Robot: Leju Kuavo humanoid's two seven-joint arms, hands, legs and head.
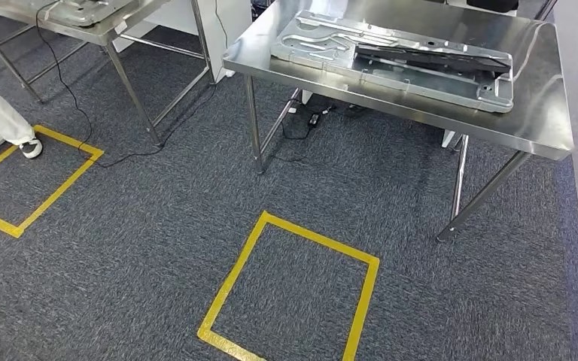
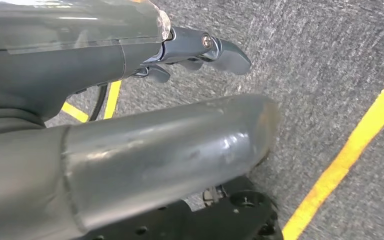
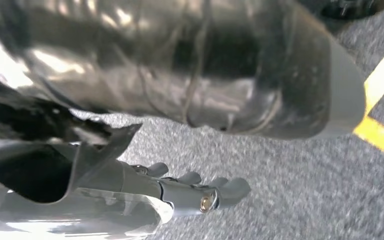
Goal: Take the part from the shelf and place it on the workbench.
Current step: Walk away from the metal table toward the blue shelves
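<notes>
My left hand (image 2: pixel 180 100) and right hand (image 3: pixel 190 150) hang empty, fingers apart; the part (image 1: pixel 429 56) lies on the bench (image 1: pixel 542 128), upper right.

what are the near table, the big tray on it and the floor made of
Table: likely stainless steel, brushed, showing soft reflections. Tray: seemingly pressed sheet metal, dull silver, with stamped ribs. Floor: grey speckled carpet, looped texture, with yellow tape squares.
</notes>
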